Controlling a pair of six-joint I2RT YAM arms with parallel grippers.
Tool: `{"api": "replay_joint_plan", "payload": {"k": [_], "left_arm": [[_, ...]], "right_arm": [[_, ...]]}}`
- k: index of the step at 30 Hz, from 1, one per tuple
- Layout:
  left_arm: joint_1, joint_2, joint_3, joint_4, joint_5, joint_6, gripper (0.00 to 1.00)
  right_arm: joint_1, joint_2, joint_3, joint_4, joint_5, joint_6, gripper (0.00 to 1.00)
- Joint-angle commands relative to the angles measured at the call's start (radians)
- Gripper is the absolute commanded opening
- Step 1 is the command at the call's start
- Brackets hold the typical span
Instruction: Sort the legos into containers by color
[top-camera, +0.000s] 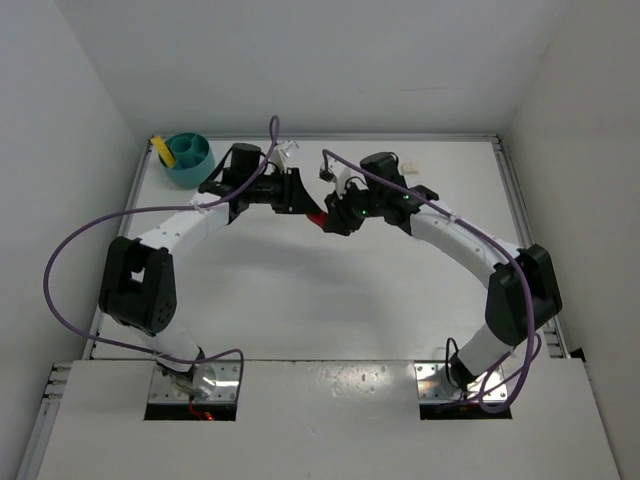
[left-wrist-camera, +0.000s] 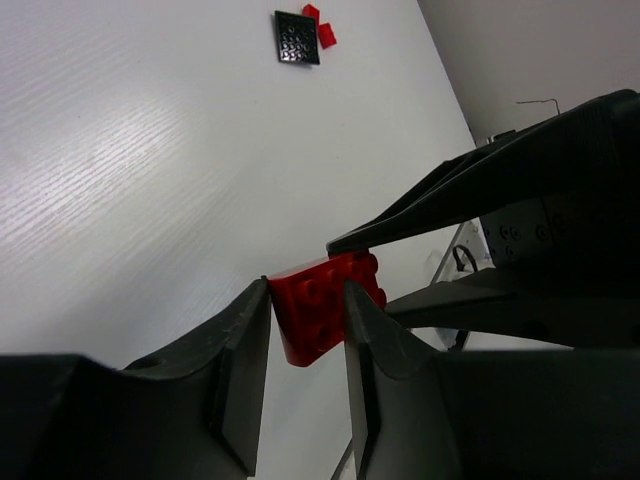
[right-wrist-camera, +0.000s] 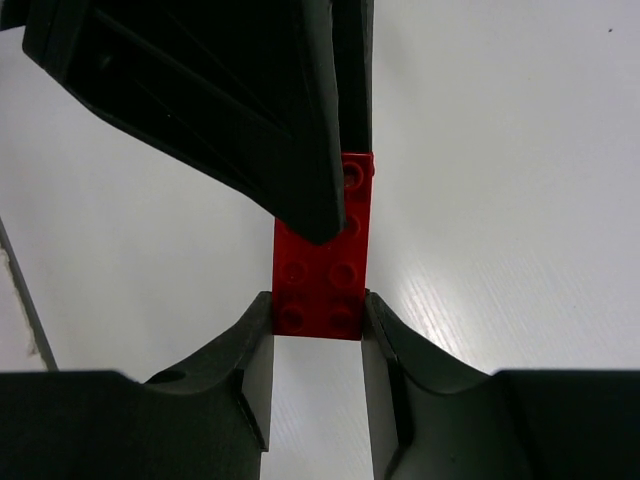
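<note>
White bench (top-camera: 300, 300), white walls on three sides, both arms bent in toward the middle. At the centre, right pincer (right-wrist-camera: 317, 305): closed on one short end of a red lego plate (right-wrist-camera: 322, 262), pads tight against both sides. Opposite, left pincer (left-wrist-camera: 306, 292): closed in on the other end of that same plate, fingers against both sides as far as visible from the wrist. Plate spanned between the two, apparently clear of the bench, mid-bench from overhead.

Further out, lying on the bench: black lego plate (left-wrist-camera: 297, 51) with small red pieces (left-wrist-camera: 326, 38) just beside it, well apart from both pincers. At the far-left corner, teal bowl (top-camera: 192, 176), well apart from the held plate. At its left rim, yellow piece (top-camera: 165, 150); compartment impossible to tell.

Step in hand, by judgement: hand-over of the red plate from right to left, or else a pull-apart of joined pieces; not decidable from here.

Next, probably: release on the right only after a firm left grip. Risk: plate dropped on a loose hand-off.
</note>
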Motion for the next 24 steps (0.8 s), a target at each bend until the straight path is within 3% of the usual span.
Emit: {"api": "replay_joint_plan", "payload": {"k": [1,3,4,5,9,12,14,21,22,24], "left_arm": [[0.036,-0.072,-0.009,0.031,0.066,-0.007,0.13],[0.047,-0.081,0.005,0.015,0.057,0.009,0.10],[0.060,-0.081,0.019,-0.004,0.022,0.022,0.07],[0.074,-0.090,0.036,-0.028,-0.015,0.061,0.07],[0.097,-0.067,0.183,-0.191,-0.339,0.165,0.02],[0.148,-0.010,0.280,-0.255,-0.422,0.199,0.00],[0.169,0.037,0.319,-0.290,-0.404,0.208,0.00],[0.189,0.037,0.234,-0.298,-0.322,0.254,0.35],[0.189,0.024,0.216,-0.298,-0.322,0.254,0.56],[0.200,-0.025,0.159,-0.268,-0.344,0.265,0.73]], "right_arm": [[-0.017,-0.028,0.011,0.046,0.118,0.010,0.09],[-0.017,-0.028,0.011,0.055,0.140,0.031,0.26],[-0.017,-0.028,0.002,0.055,0.152,0.031,0.44],[-0.017,-0.028,0.002,0.055,0.163,0.044,0.48],[-0.041,-0.049,-0.007,0.055,0.189,0.070,0.53],[-0.041,-0.060,-0.025,0.055,0.211,0.070,0.53],[-0.041,-0.060,-0.036,0.066,0.211,0.080,0.53],[-0.017,-0.025,-0.085,0.063,0.091,0.079,0.58],[-0.002,-0.025,-0.099,0.074,0.064,0.079,0.60],[0.008,0.012,-0.110,0.094,0.050,0.116,0.65]]}}
